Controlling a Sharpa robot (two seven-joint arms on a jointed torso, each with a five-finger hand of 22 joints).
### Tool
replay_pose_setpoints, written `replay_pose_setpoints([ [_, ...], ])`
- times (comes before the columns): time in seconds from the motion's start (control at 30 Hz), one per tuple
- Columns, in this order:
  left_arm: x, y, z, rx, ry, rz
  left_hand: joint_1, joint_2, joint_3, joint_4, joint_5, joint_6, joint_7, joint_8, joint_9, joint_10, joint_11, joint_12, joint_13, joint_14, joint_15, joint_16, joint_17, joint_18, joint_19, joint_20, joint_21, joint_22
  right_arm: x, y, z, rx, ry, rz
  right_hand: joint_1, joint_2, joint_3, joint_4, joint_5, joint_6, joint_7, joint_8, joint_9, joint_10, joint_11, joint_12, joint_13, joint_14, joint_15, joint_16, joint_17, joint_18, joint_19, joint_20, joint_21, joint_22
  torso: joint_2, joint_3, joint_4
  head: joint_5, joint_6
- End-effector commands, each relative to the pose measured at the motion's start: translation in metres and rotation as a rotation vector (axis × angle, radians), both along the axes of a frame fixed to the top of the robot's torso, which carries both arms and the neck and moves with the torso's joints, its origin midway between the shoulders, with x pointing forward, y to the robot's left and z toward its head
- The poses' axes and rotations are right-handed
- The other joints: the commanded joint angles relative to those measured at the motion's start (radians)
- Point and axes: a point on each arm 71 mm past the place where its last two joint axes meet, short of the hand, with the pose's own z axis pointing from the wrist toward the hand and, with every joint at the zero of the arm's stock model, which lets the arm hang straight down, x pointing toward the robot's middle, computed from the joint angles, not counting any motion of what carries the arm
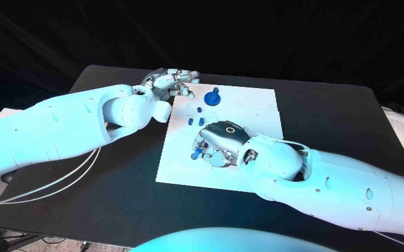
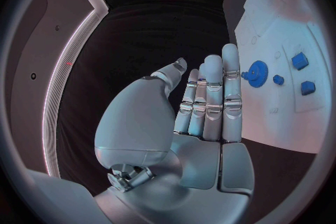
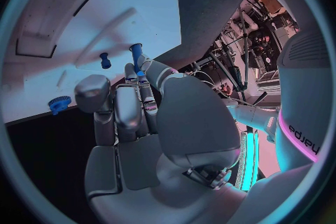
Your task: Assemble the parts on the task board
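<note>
The white task board [image 1: 244,109] lies mid-table. My right hand [image 1: 220,138] hangs over its left middle, fingers curled down. A blue peg [image 3: 138,56] stands up between that hand's fingertips and looks pinched there; a bit of blue [image 1: 196,154] shows under the fingers. A smaller blue peg [image 3: 105,60] and a toothed blue piece [image 3: 59,103] lie close by. My left hand [image 1: 173,81] hovers at the board's far left corner, fingers straight and holding nothing [image 2: 210,101]. Just beyond it sits a blue gear [image 1: 211,97] [image 2: 257,74], with small blue blocks [image 2: 299,60] [image 1: 199,109] beside it.
A rectangular recess [image 3: 52,22] is cut into the board. Black table [image 1: 337,112] surrounds the board on all sides. White cables [image 1: 59,179] trail under my left arm near the table's left edge.
</note>
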Motion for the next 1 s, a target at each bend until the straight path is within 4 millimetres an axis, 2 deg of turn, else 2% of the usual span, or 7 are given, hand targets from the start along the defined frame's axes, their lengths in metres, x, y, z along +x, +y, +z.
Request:
replay_pose_setpoints([
  [0.03,0.000,-0.002,0.001,-0.012,-0.002,-0.018,0.002,0.006,-0.008,-0.001,0.006,-0.007,0.000,0.005,-0.001,-0.005,-0.001,0.005,0.002,-0.007,-0.001,0.004,-0.001,0.019,0.008,-0.001,-0.002,-0.001,-0.001,0.001,-0.002,-0.035,-0.002,0.005,0.006,0.008,0.003,-0.001,0.003,0.004,0.003,0.006,0.001,0.018,-0.014,0.002,0.002,0.031,0.004,0.007,0.000,-0.009,0.000,0.007,0.007,0.002,0.000,-0.0006,-0.0006,0.000,-0.001],
  [0.57,-0.001,-0.003,0.001,-0.012,-0.001,-0.018,0.002,0.006,-0.008,-0.001,0.006,-0.007,0.000,0.005,-0.001,-0.005,-0.001,0.005,0.002,-0.007,-0.001,0.004,-0.001,0.019,0.008,-0.001,-0.002,-0.001,-0.002,0.019,-0.009,-0.171,-0.019,0.027,-0.017,-0.001,-0.007,0.006,0.002,0.001,0.002,0.005,0.001,0.015,-0.014,-0.006,0.001,0.030,0.005,0.007,-0.001,-0.008,-0.006,0.010,0.003,-0.005,-0.001,-0.0012,-0.0003,-0.002,-0.003],
  [0.63,-0.001,-0.003,0.001,-0.012,-0.001,-0.018,0.002,0.006,-0.008,-0.001,0.006,-0.007,0.000,0.005,-0.001,-0.005,-0.001,0.005,0.002,-0.007,-0.001,0.004,-0.001,0.019,0.008,-0.001,-0.002,-0.001,-0.002,0.020,-0.009,-0.159,-0.022,0.027,-0.036,-0.015,-0.014,0.014,0.002,-0.032,0.012,-0.014,-0.006,-0.014,-0.003,-0.024,-0.004,0.031,0.012,0.014,0.006,-0.005,-0.015,0.013,-0.009,-0.023,-0.001,-0.0011,-0.0007,-0.002,-0.002],
  [0.7,-0.001,-0.003,0.001,-0.012,-0.001,-0.018,0.002,0.006,-0.008,-0.001,0.006,-0.007,0.000,0.005,-0.001,-0.005,-0.001,0.005,0.002,-0.007,-0.001,0.004,-0.001,0.019,0.008,-0.001,-0.002,-0.001,-0.003,0.021,-0.008,-0.145,-0.022,0.029,-0.068,-0.045,-0.032,0.026,0.003,-0.090,0.029,-0.046,-0.021,-0.070,0.015,-0.054,-0.007,0.026,0.028,0.002,-0.009,0.000,-0.035,0.024,-0.036,-0.065,-0.001,-0.0011,-0.0007,-0.002,-0.001],
  [0.8,-0.001,-0.003,0.001,-0.012,-0.001,-0.018,0.002,0.006,-0.008,-0.001,0.006,-0.007,0.000,0.005,-0.001,-0.005,-0.001,0.005,0.002,-0.007,-0.001,0.004,-0.001,0.019,0.008,-0.001,-0.002,-0.001,-0.003,0.021,-0.006,-0.112,-0.026,0.028,-0.099,-0.085,-0.087,0.039,0.006,-0.202,0.030,-0.063,-0.039,-0.178,0.029,-0.092,-0.006,-0.010,0.041,-0.074,-0.099,0.022,-0.092,0.039,-0.119,-0.184,-0.001,-0.0007,-0.0002,-0.002,-0.001],
  [0.93,-0.001,-0.003,0.001,-0.011,0.001,-0.018,0.002,0.006,-0.008,-0.001,0.006,-0.007,0.000,0.005,-0.001,-0.005,-0.001,0.005,0.002,-0.007,-0.001,0.004,-0.001,0.019,0.008,-0.001,-0.002,-0.001,-0.003,0.020,-0.002,-0.048,-0.045,0.021,-0.081,-0.083,-0.180,0.062,0.004,-0.258,0.023,-0.057,-0.034,-0.251,0.043,-0.078,0.002,-0.058,0.053,-0.150,-0.196,0.041,-0.137,0.055,-0.208,-0.299,0.000,-0.0002,-0.0001,-0.004,0.001],
  [1.0,-0.001,-0.003,0.001,-0.011,0.002,-0.018,0.002,0.006,-0.008,-0.001,0.006,-0.007,0.000,0.005,-0.001,-0.005,-0.001,0.005,0.002,-0.007,-0.001,0.004,-0.001,0.019,0.008,-0.001,-0.002,-0.001,-0.002,0.017,0.001,-0.001,-0.060,0.014,-0.062,-0.075,-0.228,0.079,0.012,-0.259,0.033,-0.056,-0.032,-0.271,0.044,-0.057,0.003,-0.071,0.054,-0.168,-0.227,0.045,-0.146,0.058,-0.238,-0.336,-0.001,0.0003,0.0002,-0.005,0.002],
])
